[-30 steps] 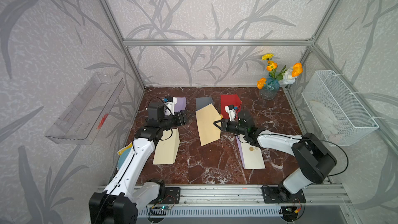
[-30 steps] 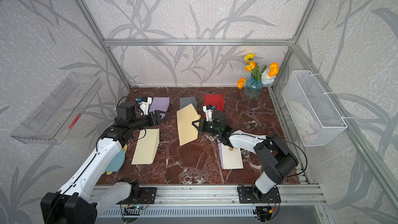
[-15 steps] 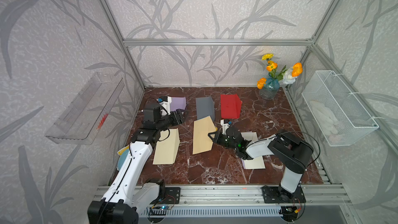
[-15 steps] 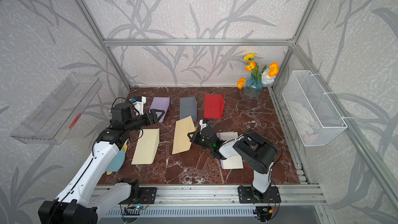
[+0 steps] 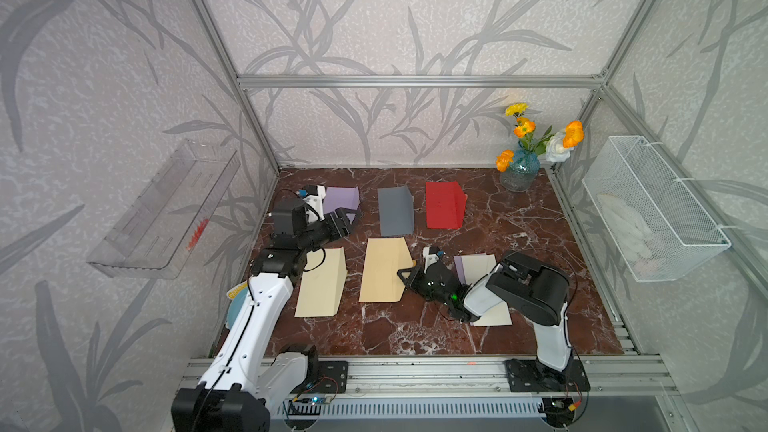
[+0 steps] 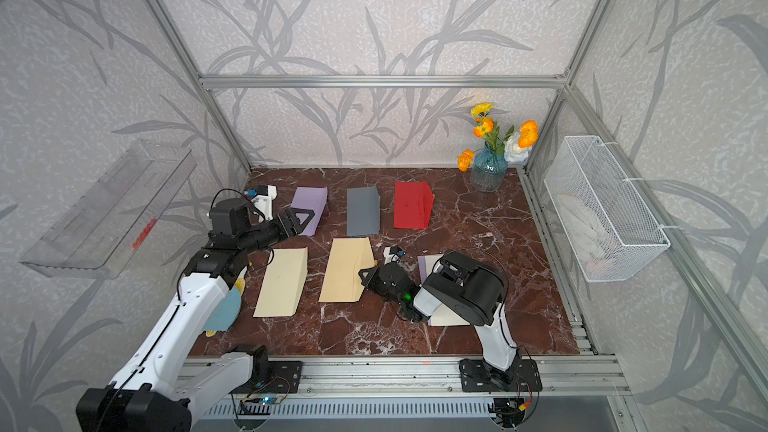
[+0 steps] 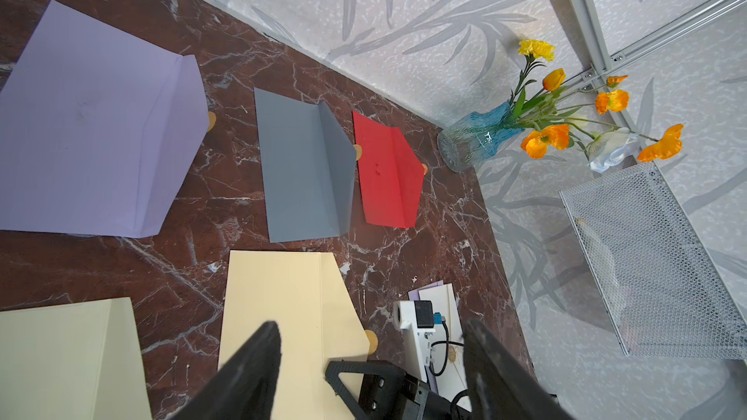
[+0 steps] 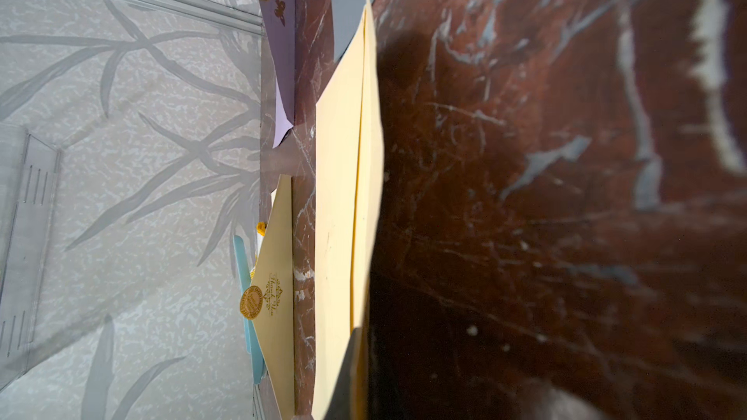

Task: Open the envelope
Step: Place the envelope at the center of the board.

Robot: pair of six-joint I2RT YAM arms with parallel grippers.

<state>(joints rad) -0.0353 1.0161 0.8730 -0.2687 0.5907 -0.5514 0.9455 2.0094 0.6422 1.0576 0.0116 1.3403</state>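
Note:
The envelope is cream and lies flat at the front middle of the marble floor, with its flap folded out to the right. Low over the table, my right gripper is shut on the flap's edge. In the right wrist view a dark finger presses against the envelope. My left gripper hovers open over the purple envelope's front corner, holding nothing. In the left wrist view its fingers stand wide apart above the envelope.
A second cream envelope lies to the left. Purple, grey and red envelopes line the back. A white envelope lies under the right arm. A flower vase stands back right, beside a wire basket.
My right gripper has brought the cream envelope down from a raised, tilted pose and toward the front, so it now lies flat. The left arm drew back slightly to the left.

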